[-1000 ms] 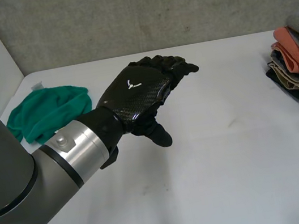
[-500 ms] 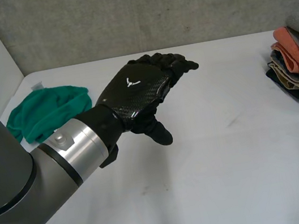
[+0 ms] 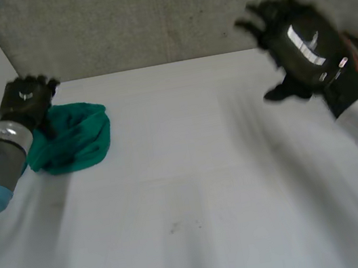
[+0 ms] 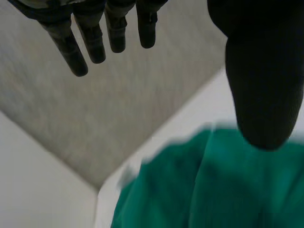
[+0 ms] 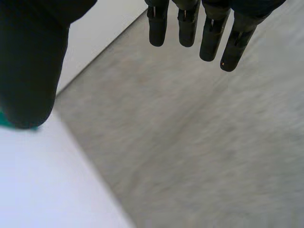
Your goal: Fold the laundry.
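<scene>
The left robot hand (image 3: 26,101) has swung from the middle to the crumpled green garment (image 3: 73,138) at the far left of the surface (image 3: 191,207), open and holding nothing. The right robot hand (image 3: 294,39), also open, has risen opposite. Grasping likely follows.

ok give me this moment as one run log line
left hand: open, above green cloth | right hand: open, raised, empty | green cloth: crumpled, unfolded

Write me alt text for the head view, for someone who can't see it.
The robot's left hand is open above the left edge of a crumpled green cloth on a white table. Its right hand, also open, is raised at the table's far right, in front of a grey wall.
</scene>
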Tool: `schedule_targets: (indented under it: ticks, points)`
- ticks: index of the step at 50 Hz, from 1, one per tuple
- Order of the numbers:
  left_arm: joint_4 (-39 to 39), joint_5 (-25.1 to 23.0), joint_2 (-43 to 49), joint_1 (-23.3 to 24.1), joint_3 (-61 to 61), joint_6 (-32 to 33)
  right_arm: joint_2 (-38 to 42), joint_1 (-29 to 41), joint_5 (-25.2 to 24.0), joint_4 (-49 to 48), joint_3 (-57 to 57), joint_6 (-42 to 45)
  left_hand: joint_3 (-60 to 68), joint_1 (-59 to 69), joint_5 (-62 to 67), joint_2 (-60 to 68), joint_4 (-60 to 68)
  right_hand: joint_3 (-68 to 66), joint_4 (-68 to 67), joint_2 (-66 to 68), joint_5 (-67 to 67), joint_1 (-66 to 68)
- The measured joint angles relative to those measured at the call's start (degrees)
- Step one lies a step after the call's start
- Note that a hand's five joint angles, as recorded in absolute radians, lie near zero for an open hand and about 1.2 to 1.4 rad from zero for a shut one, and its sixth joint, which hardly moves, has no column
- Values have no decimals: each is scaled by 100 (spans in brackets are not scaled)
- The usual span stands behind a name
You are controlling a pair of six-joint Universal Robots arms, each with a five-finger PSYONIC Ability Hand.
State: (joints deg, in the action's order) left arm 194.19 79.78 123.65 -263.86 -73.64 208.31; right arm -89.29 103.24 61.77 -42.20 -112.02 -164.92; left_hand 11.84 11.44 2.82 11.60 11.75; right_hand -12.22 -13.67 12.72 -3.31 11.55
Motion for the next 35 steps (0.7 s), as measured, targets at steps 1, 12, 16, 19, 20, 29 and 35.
schedule_targets:
  ticks: [1, 12, 16, 19, 20, 29, 35]
  points:
    - [3, -40, 210, -76, 107, 202, 84, 43, 14, 113, -46, 65, 15, 0, 4, 0, 7, 0, 0, 0, 0, 0]
    - [23, -488, 1936, -393, 1307, 964, 797, -58, 317, 1357, -86, 667, 1325, 1512, 1242, 1361, 1351, 0, 0, 0, 0, 0]
    - [50, -555, 2171, -373, 1530, 904, 870, -102, 346, 1442, -91, 699, 4509, 4972, 4263, 4673, 4554, 0, 0, 0, 0, 0]
    - [109, -566, 2210, -326, 1584, 847, 882, -132, 357, 1444, -96, 696, 5475, 5273, 5074, 5547, 5537, 0, 0, 0, 0, 0]
    - [138, -559, 2169, -274, 1569, 793, 881, -145, 364, 1438, -98, 692, 5566, 5273, 5087, 5632, 5630, 0, 0, 0, 0, 0]
    - [204, -576, 812, 525, 579, -257, 841, -229, 524, 1413, -75, 674, 5605, 5273, 5087, 5674, 5668, 0, 0, 0, 0, 0]
    - [325, -794, -498, 1827, -539, -1422, 792, -329, 899, 1409, -3, 663, 5625, 5273, 5087, 5685, 5687, 0, 0, 0, 0, 0]
